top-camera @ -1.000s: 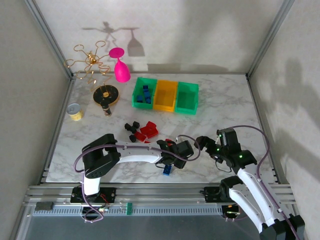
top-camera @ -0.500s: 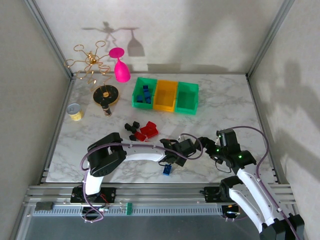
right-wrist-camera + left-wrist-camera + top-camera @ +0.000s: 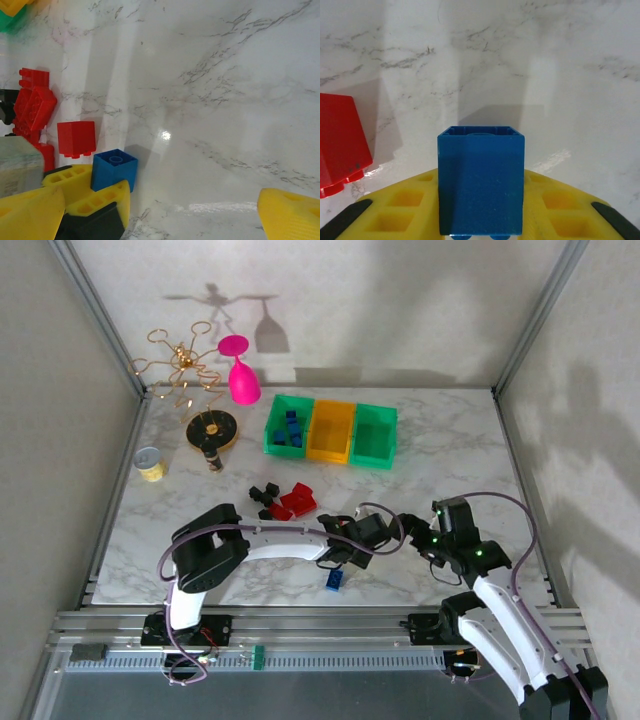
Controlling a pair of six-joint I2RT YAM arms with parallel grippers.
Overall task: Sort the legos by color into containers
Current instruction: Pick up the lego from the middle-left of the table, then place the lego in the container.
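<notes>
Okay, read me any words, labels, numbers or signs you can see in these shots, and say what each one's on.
No text here can be read.
The yellow tin can: any label on it is too small to read.
The blue lego, red legos and bins: no print visible.

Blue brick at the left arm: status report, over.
Left fingers shut on blue brick. Right fingers open wide. Red brick close alongside, not touching. Other blue bricks sit in left green bin.
</notes>
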